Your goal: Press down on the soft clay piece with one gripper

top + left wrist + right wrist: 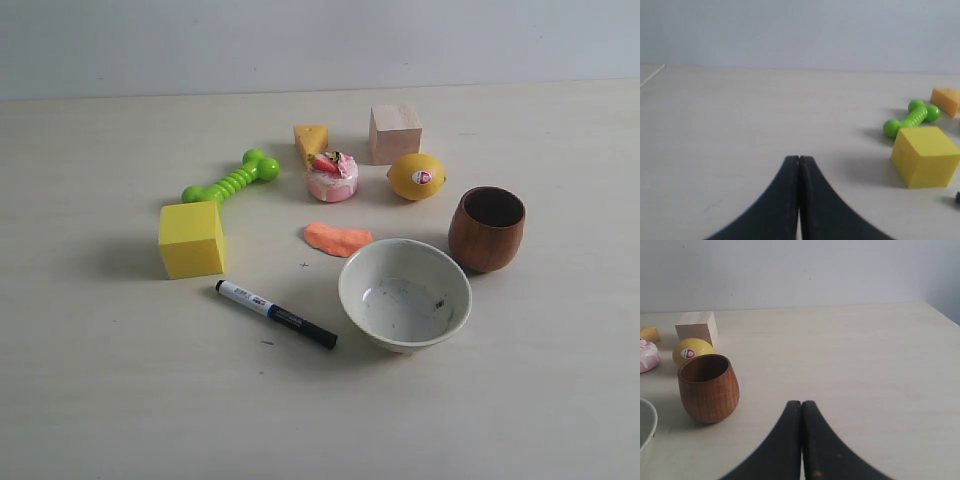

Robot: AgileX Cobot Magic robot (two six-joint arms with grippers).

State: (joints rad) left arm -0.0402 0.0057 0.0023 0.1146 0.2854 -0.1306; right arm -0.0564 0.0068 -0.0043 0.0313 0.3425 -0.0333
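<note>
The soft clay piece (337, 239) lies flat on the table in the exterior view, an orange-salmon blob between the pink toy cake (332, 176) and the white bowl (404, 294). Neither arm shows in the exterior view. My left gripper (799, 160) is shut with nothing in it, hovering over bare table to the left of the yellow cube (925, 155). My right gripper (801, 404) is also shut and empty, to the right of the wooden cup (708, 387). The clay does not show in either wrist view.
Around the clay stand a yellow cube (191, 238), a green dumbbell toy (233, 179), a cheese wedge (311, 141), a wooden block (394, 133), a lemon (416, 176) and a wooden cup (487, 228). A marker pen (276, 314) lies in front.
</note>
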